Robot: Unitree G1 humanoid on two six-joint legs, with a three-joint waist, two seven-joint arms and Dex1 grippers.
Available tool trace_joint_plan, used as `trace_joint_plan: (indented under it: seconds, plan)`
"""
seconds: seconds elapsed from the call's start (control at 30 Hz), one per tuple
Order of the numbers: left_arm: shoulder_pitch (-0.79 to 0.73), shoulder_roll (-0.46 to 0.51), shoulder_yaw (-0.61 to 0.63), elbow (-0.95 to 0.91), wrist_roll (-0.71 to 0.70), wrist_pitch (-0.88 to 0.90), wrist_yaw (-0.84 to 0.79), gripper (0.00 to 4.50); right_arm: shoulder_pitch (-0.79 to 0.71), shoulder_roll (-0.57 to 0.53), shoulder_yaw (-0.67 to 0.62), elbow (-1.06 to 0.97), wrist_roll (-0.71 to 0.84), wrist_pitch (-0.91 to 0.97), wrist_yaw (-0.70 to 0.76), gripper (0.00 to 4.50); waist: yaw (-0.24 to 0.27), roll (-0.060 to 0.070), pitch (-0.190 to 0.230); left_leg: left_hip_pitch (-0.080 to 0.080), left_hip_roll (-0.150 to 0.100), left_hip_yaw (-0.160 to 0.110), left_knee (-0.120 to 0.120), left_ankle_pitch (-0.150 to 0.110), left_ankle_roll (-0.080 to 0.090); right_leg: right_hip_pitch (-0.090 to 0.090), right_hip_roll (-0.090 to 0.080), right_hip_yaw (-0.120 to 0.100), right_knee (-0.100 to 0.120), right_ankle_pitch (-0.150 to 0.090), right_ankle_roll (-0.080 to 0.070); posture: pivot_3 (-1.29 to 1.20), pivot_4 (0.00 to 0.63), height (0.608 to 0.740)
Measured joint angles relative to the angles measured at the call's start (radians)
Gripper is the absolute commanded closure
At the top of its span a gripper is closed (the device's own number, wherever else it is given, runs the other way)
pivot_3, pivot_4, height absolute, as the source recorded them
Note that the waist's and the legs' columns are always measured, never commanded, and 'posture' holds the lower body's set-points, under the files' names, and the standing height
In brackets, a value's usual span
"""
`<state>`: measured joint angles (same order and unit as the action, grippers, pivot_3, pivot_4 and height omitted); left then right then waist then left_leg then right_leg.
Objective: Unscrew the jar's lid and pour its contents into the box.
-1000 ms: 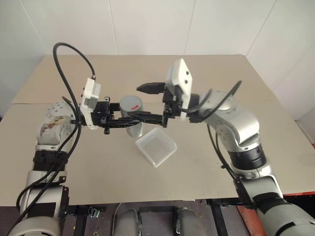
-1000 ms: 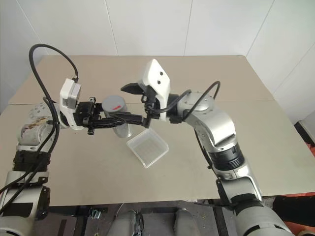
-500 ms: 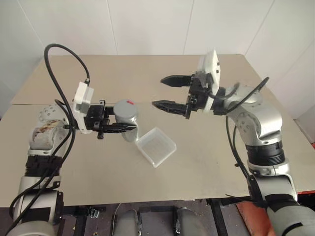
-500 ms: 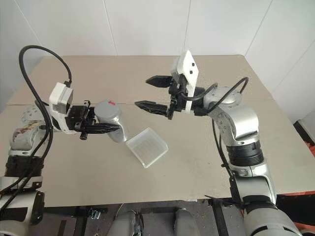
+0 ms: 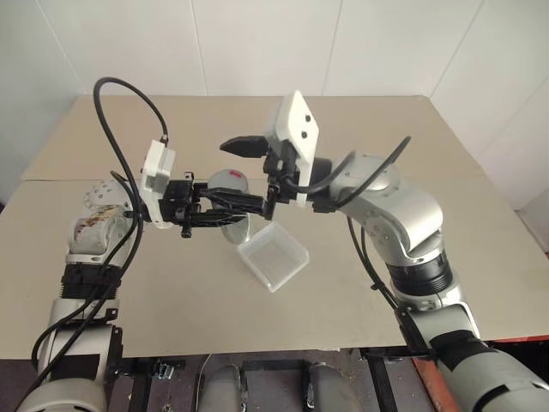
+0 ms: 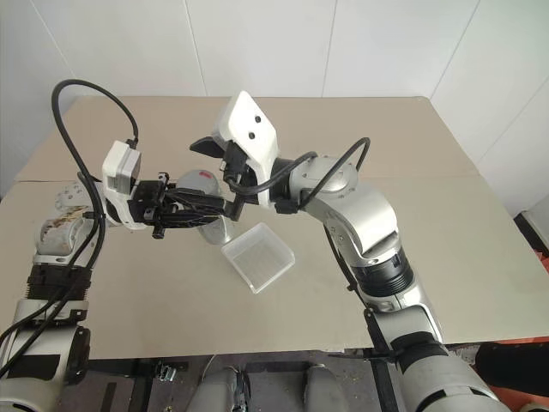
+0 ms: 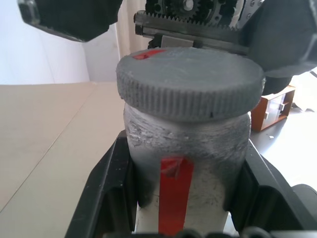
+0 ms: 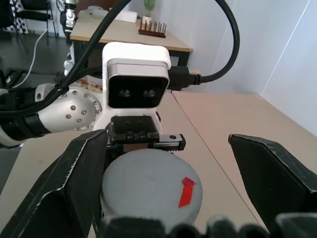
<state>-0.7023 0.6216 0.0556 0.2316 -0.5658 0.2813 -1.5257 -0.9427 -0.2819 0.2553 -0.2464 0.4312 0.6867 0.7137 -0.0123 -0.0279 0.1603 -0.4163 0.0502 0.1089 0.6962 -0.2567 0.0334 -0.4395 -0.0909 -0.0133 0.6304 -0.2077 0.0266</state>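
The silvery-grey jar (image 7: pixel 185 144) with a red strip on its side is held upright just above the table. My left gripper (image 5: pixel 225 206) is shut on its body, a finger (image 7: pixel 106 188) on each side. The grey ribbed lid (image 8: pixel 151 186) sits on the jar and carries a red mark. From the right, my right gripper (image 5: pixel 233 172) reaches in level and is open. Its fingers (image 8: pixel 74 183) straddle the lid with a gap on one side only. The clear square box (image 5: pixel 273 255) lies on the table just right of the jar. The contents are hidden inside the jar.
The tan table (image 5: pixel 360 137) stretches wide behind and to both sides of the arms. A seam (image 5: pixel 60 180) runs across it at the left. The left arm's black cable (image 5: pixel 116 112) loops up above the wrist.
Half a second ago the open right gripper stood off to the right of the jar. It has swung back left and now straddles the lid. The left gripper keeps hold of the jar.
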Motion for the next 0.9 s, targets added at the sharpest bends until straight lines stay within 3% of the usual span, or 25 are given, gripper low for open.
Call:
trace_joint_plan:
  seconds: [0.37, 0.9]
  plan:
    - [-0.003, 0.001, 0.0, 0.0, 0.014, 0.0, -0.008, 2.55, 0.008, 0.007, 0.006, 0.001, -0.02, 0.0, 0.004, 0.06, -0.001, 0.0, 0.0, 0.0, 0.0, 0.0, 0.0, 0.0, 0.0, 0.0, 0.0, 0.0, 0.0, 0.0, 0.0, 0.0, 0.15, 0.74]
    - [-0.008, 0.026, 0.003, 0.007, 0.018, 0.003, -0.002, 2.55, 0.055, -0.097, -0.005, -0.02, -0.002, -0.005, 0.052, 0.06, -0.001, 0.0, 0.0, 0.0, 0.0, 0.0, 0.0, 0.0, 0.0, 0.0, 0.0, 0.0, 0.0, 0.0, 0.0, 0.0, 0.15, 0.74]
